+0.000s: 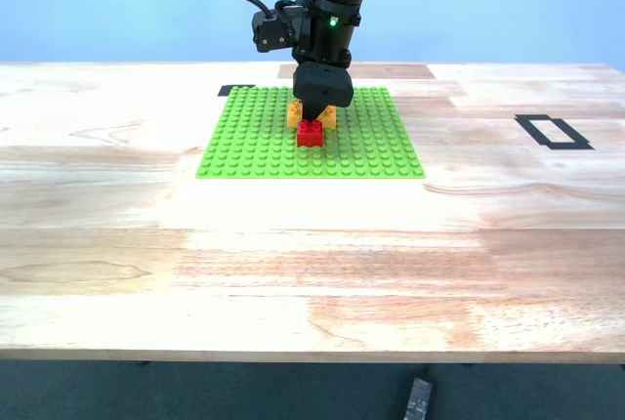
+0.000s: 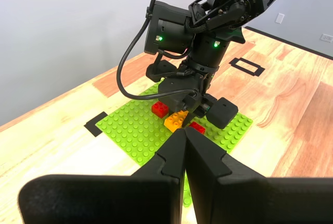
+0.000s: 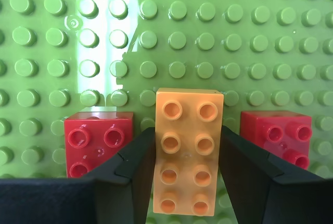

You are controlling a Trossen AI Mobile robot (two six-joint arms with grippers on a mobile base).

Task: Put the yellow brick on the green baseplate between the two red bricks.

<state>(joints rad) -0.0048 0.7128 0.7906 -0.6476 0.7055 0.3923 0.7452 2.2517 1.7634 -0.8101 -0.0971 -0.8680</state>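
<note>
The green baseplate (image 1: pixel 254 137) (image 3: pixel 260 36) lies on the wooden table. My second gripper (image 1: pixel 314 109) (image 3: pixel 188 135) comes straight down over it and is shut on the yellow brick (image 3: pixel 188 151) (image 1: pixel 296 113), one finger on each long side. The brick sits between the two red bricks (image 3: pixel 99 143) (image 3: pixel 278 135), its underside level with the plate's studs. In the exterior view only one red brick (image 1: pixel 311 133) shows, in front of the gripper. My first gripper (image 2: pixel 184 148) is held off the plate, shut with nothing in it, looking across at the yellow brick (image 2: pixel 176 121) and both red bricks (image 2: pixel 159 109) (image 2: pixel 197 126).
A black tape rectangle (image 1: pixel 553 132) marks the table toward the exterior view's right. A small black tape mark (image 1: pixel 235 90) sits at the plate's far corner. A darker wood patch (image 1: pixel 356 70) lies behind the plate. A dark object (image 1: pixel 418 399) lies on the floor below the table's front edge.
</note>
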